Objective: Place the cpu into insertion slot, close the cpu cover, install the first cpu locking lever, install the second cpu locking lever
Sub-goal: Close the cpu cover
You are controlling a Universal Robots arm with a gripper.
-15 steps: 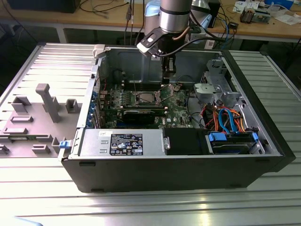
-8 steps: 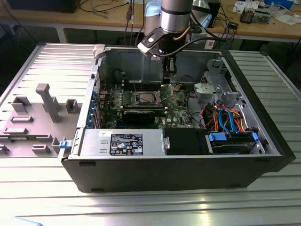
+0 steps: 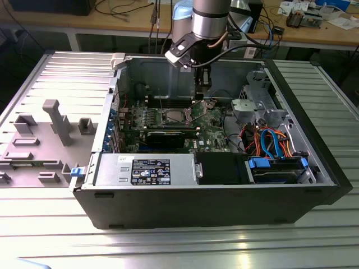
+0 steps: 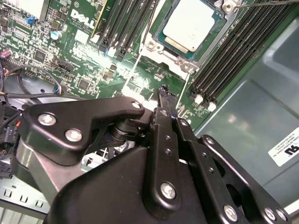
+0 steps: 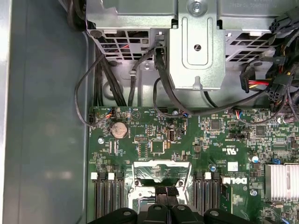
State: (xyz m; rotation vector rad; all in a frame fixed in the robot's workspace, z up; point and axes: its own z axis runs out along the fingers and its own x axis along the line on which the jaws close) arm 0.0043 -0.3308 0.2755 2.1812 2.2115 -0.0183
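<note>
The cpu (image 4: 189,23), a silvery square, lies flat in the insertion slot (image 4: 152,45) on the green motherboard; in the exterior view the cpu (image 3: 173,116) sits mid-board. The cpu cover (image 5: 161,169), a shiny frame with a central window, stands tilted up off the socket; in the exterior view the cover (image 3: 197,109) rises at the socket's right side. My gripper (image 3: 201,94) hangs just above that raised cover. Its black fingers are shut together with nothing seen between them in both wrist views (image 4: 162,91) (image 5: 168,209).
Black memory slots (image 4: 233,51) flank the socket on both sides. A metal drive cage (image 5: 196,46) with cables (image 5: 163,88) stands beyond the board. A power supply (image 3: 148,169) and blue-tabbed drive bay (image 3: 277,168) line the case front. Grey fixtures (image 3: 53,120) stand at the exterior view's left.
</note>
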